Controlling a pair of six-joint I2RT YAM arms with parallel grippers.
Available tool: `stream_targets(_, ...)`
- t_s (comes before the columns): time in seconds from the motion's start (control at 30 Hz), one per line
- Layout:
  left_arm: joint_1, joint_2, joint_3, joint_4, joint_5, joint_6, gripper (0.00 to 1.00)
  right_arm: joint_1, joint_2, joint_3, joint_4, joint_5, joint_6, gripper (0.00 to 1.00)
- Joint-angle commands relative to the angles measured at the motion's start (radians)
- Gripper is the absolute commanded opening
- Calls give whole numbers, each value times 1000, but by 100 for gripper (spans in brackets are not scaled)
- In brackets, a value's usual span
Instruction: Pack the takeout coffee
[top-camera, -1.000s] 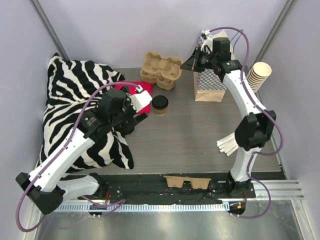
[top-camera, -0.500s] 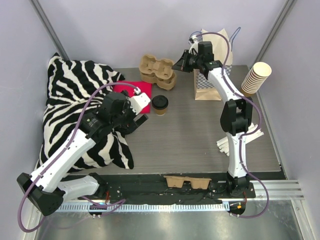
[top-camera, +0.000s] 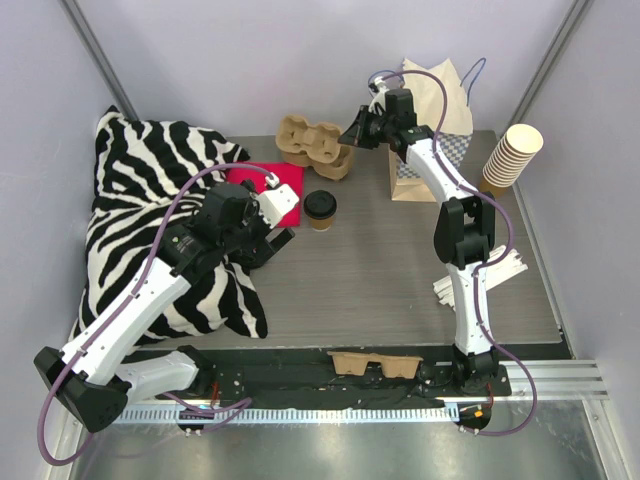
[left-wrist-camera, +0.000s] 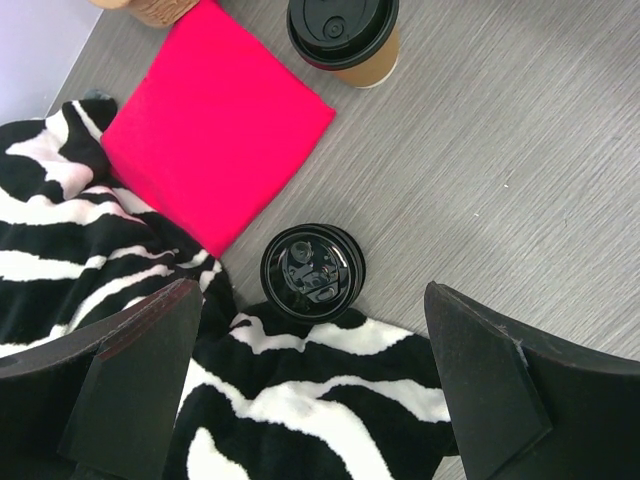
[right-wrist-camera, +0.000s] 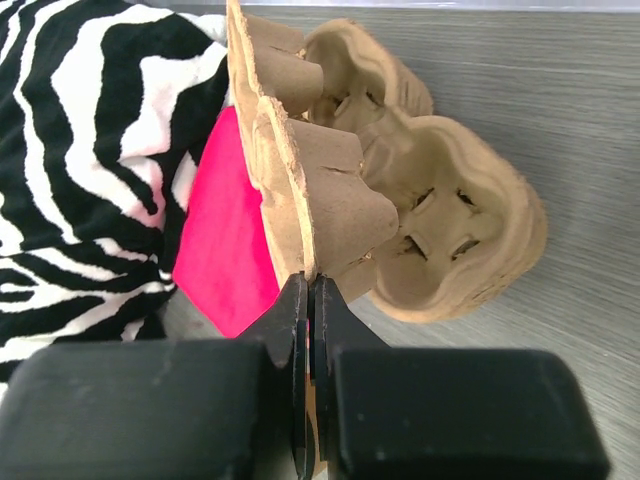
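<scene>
The takeout coffee (top-camera: 321, 208), a tan cup with a black lid, stands on the table; it also shows at the top of the left wrist view (left-wrist-camera: 345, 35). My left gripper (top-camera: 266, 243) is open and empty, hovering to the cup's left over a loose black lid (left-wrist-camera: 312, 272) at the pillow's edge; in the left wrist view my left gripper (left-wrist-camera: 320, 400) stands wide. My right gripper (top-camera: 352, 134) is shut on the rim of a brown cardboard cup carrier (top-camera: 316, 146) at the back. In the right wrist view my right gripper (right-wrist-camera: 308, 290) pinches the carrier's (right-wrist-camera: 400, 200) edge.
A checked paper bag (top-camera: 432, 140) stands at the back right, with a stack of lidless tan cups (top-camera: 512, 155) beside it. A red napkin (top-camera: 272, 180) lies by the zebra pillow (top-camera: 140, 220). White sticks (top-camera: 480, 280) lie right; a second carrier (top-camera: 375, 362) sits at the front.
My right arm moved left and down, still pinching the cardboard carrier's rim; the carrier shifted slightly left. The left arm barely moved.
</scene>
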Motion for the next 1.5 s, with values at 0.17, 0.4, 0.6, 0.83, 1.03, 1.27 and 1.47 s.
stream_targets(0.17, 11, -15, -1, 38, 19, -10, 98, 0, 6, 10, 29, 20, -11, 6)
stream_targets(0.4, 22, -5, 8, 27, 27, -28, 99, 6, -4, 9, 26, 19, -8, 59)
stream_targets(0.6, 33, 9, 18, -2, 89, -65, 99, 26, -39, 39, 28, 5, -18, 76)
stream_targets(0.83, 37, 0, 18, -86, 417, -91, 100, 69, -121, 82, 31, -59, -40, 90)
stream_targets(1.03, -125, 17, -67, -102, 700, -178, 98, 130, -321, -67, 5, -142, -96, 92)
stream_targets(1.27, -319, 124, -172, 79, 657, -359, 94, 181, -632, -363, -41, -129, -179, 96)
stream_targets(1.47, -443, 261, -159, 150, 613, -363, 94, 172, -799, -427, -213, -46, -308, 97)
